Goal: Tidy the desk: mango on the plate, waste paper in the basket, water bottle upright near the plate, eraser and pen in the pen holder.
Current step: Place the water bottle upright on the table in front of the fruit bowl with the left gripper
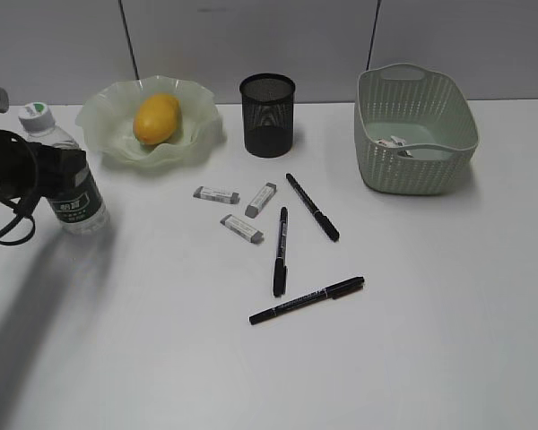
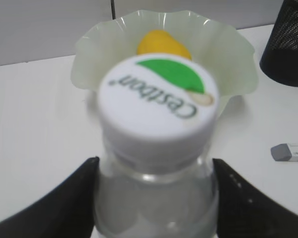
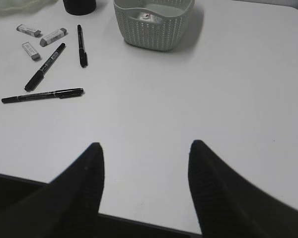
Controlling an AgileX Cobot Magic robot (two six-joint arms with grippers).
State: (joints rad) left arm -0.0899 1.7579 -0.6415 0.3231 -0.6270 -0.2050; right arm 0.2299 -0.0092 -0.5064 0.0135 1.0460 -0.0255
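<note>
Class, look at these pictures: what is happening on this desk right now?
A two-armed robot is tidying the desk. Its left tool holds the water bottle upright beside the plate, where the mango already sits. The waste paper lies in the basket. Three erasers and three pens are loose on the desk, not yet in the pen holder. The right tool hangs open and empty.

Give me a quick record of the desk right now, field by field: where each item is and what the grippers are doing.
mango: in the plate
waste paper: in the basket
water bottle: upright, left of plate
left gripper: fingers on both sides of bottle
right gripper: open, over bare desk
erasers: three, loose on desk
pens: three, loose on desk
pen holder: upright, contents unseen
</note>
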